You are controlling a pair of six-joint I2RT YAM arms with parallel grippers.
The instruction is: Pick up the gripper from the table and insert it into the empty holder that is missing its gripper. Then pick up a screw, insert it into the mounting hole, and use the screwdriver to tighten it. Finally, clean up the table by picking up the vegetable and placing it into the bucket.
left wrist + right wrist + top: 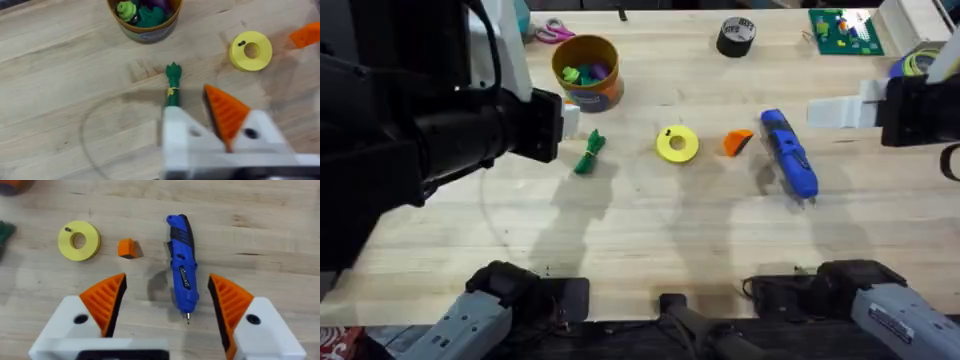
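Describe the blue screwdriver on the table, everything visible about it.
The screwdriver is a slim, pen-shaped tool in glossy bright-blue plastic, with a black grip panel along its upper body and a thin metal bit at its tip. It lies flat on the wooden table, lengthwise, its bit pointing toward the arms' bases. Nothing touches it: the small orange gripper lies apart on the side toward the yellow ring. The right gripper hovers open above its bit end, the orange pads on either side, not gripping it.

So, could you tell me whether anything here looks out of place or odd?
Yes: the left gripper carries an orange pad on one finger only; the other white holder is bare. The loose orange gripper lies on the table between the yellow disc and the screwdriver.
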